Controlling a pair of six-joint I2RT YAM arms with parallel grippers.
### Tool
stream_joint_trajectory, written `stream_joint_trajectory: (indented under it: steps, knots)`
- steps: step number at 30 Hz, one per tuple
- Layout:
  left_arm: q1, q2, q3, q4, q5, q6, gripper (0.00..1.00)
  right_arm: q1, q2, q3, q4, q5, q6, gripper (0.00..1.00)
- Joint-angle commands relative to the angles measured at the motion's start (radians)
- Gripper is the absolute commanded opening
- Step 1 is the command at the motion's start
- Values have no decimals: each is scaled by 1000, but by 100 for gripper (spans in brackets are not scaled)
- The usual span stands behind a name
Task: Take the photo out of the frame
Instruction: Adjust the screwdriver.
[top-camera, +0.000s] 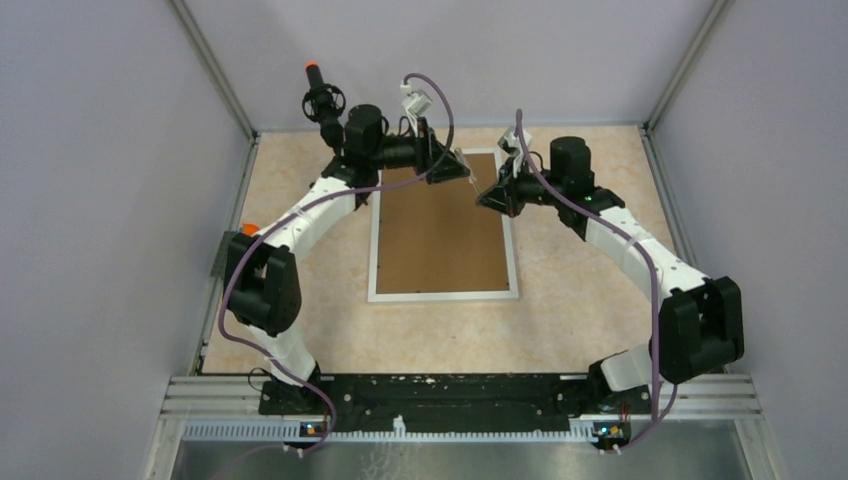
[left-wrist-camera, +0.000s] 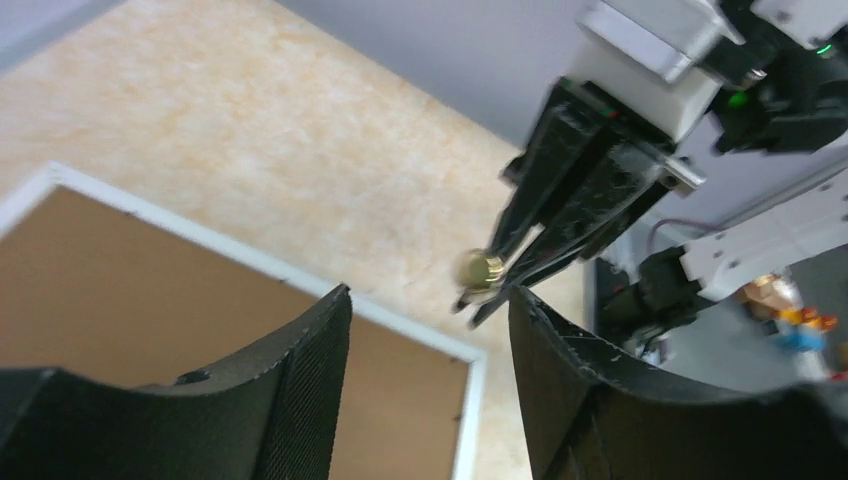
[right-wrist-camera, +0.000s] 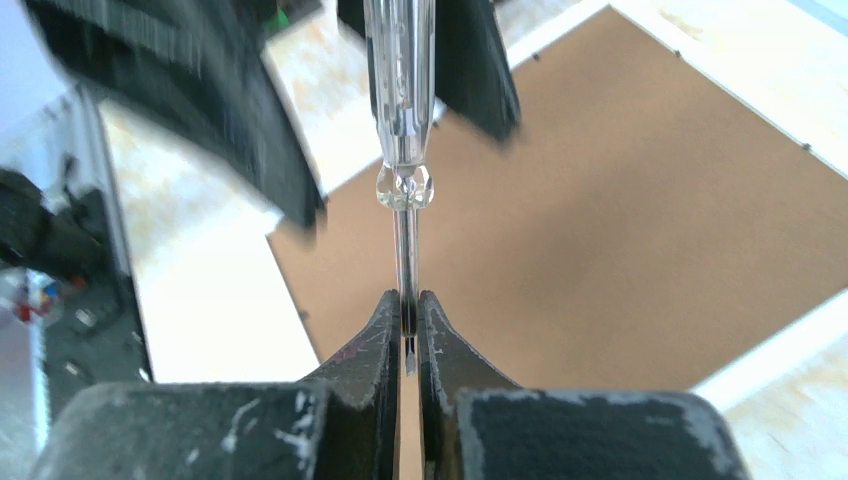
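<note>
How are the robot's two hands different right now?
The left end effector is open; the right end effector is shut. The right one pinches the thin shaft of a tool with a clear handle; the left grips nothing. Both are black and hover over the far end of the frame, which lies back up.

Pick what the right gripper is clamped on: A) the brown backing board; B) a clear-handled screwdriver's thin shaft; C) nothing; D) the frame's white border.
B: the right gripper pinches the thin shaft of the clear-handled screwdriver, over the backing board of the frame.
</note>
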Motion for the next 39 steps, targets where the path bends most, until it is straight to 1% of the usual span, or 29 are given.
stream_joint_trajectory:
  steps: [1,2,4,8,11,13,15,17,19,23,26,27,30,31,32,34,35,37,38,39]
  knots:
    - [58,24,222,-499,185,373,63,-4,-93,16,-176,36,-283,0]
    - [56,29,236,-559,185,404,63,-2,-96,16,-196,49,-308,0]
    - [53,40,246,-626,184,409,63,9,-95,20,-233,78,-348,0]
    - [38,58,237,-639,207,359,63,35,-97,24,-276,98,-420,0]
    - [8,78,235,-660,230,371,69,72,-90,33,-315,128,-475,0]
    - [-8,88,224,-665,227,377,70,91,-89,33,-321,147,-494,0]
    - [-26,105,215,-671,214,375,70,104,-90,32,-311,163,-496,0]
    - [-45,122,210,-681,211,374,67,118,-88,36,-304,181,-494,0]
    - [-66,133,197,-680,208,373,61,130,-86,40,-303,199,-493,0]
    - [-89,147,174,-677,204,372,47,153,-88,36,-312,217,-515,0]
    - [-97,155,160,-661,233,353,32,160,-92,29,-313,222,-527,0]
    - [-98,155,153,-654,233,351,26,159,-93,30,-314,222,-529,0]
    - [-100,142,122,-614,234,353,3,160,-97,23,-316,230,-524,0]
    - [-99,128,106,-593,234,357,0,159,-101,21,-313,243,-504,1]
    - [-96,114,85,-566,231,359,0,160,-103,19,-310,268,-478,11]
    - [-83,87,33,-512,215,381,0,144,-105,15,-311,324,-394,34]
    - [-74,71,-24,-470,206,396,0,117,-107,8,-320,303,-349,45]
    - [-63,31,-131,-366,193,444,0,39,-123,-19,-326,244,-252,71]
    - [-61,8,-190,-301,189,464,0,-8,-131,-32,-334,232,-204,82]
    - [-60,-13,-244,-240,180,483,0,-41,-135,-42,-354,220,-174,88]
